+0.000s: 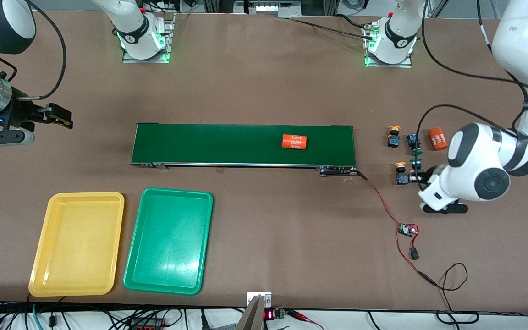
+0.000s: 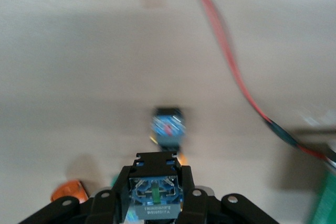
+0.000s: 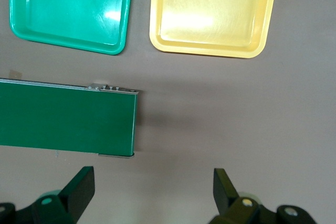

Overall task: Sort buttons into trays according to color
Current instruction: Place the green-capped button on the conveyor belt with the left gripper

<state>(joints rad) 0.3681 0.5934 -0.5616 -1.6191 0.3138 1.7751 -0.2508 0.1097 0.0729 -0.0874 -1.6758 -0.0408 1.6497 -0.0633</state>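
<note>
- Your right gripper (image 1: 60, 120) waits in the air at the right arm's end of the table, jaws spread wide, nothing in them.
- Yellow tray (image 1: 77, 244) and green tray (image 1: 168, 240) lie side by side, nearer the front cam than the conveyor belt (image 1: 244, 145); long axes run toward the belt.
- Your left gripper (image 2: 156, 190) is clenched on a green-cap button (image 2: 155, 191) at the left arm's end, beside a yellow-cap button (image 1: 400, 173); cap direction unclear.

Robot lab: tabletop conveyor belt (image 1: 227, 144)
</note>
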